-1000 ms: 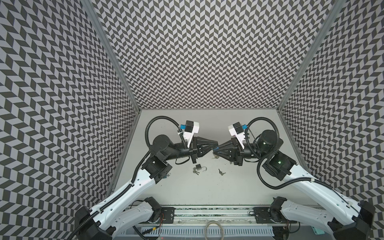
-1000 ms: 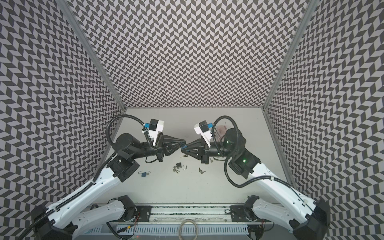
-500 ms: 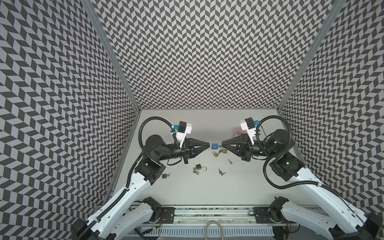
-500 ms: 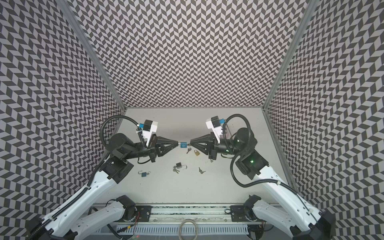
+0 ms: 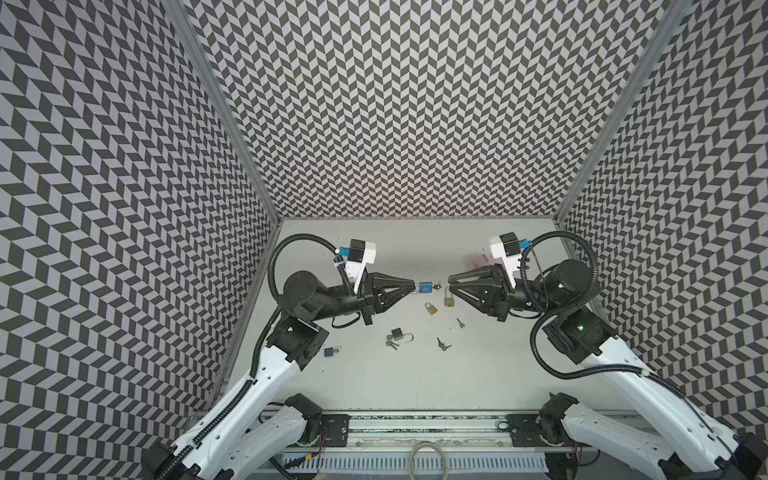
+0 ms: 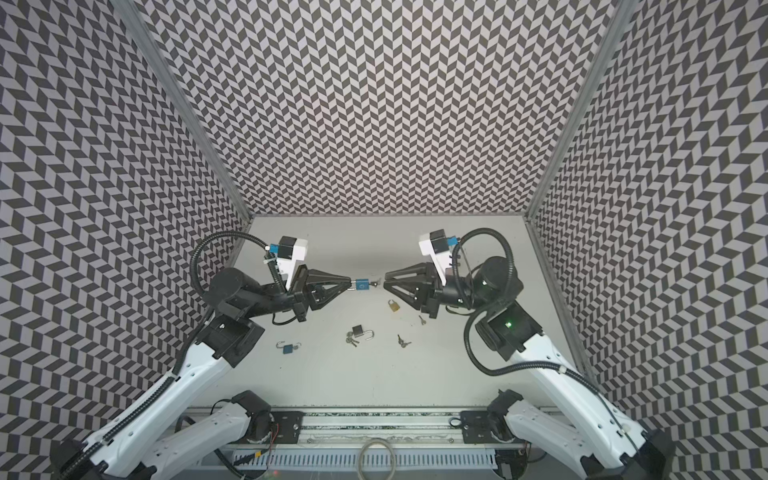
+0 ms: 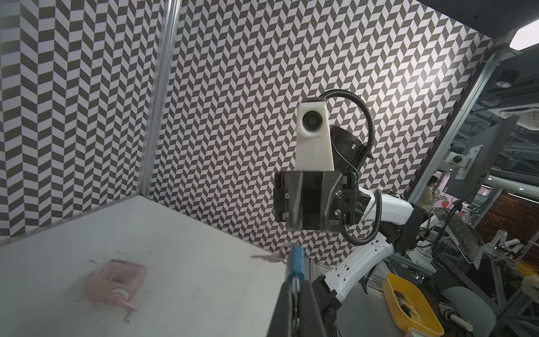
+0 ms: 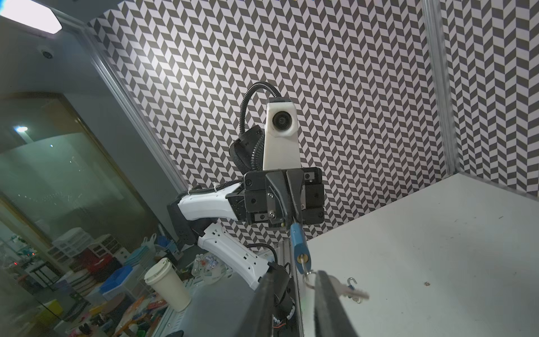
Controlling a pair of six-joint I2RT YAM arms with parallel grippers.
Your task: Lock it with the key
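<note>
Left jaws clenched on blue padlock (image 5: 424, 287) shackle, lock mid-air between arms. Right jaws parted, flanking key (image 5: 436, 286) seated in keyhole, seemingly not touching it. All above table (image 5: 415, 374).

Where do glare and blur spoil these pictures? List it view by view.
Left wrist view: ceiling lamp blown out, blue padlock soft. Right wrist view: overhead light blown out, dangling keys smeared. Both top views: even light, sharp.
</note>
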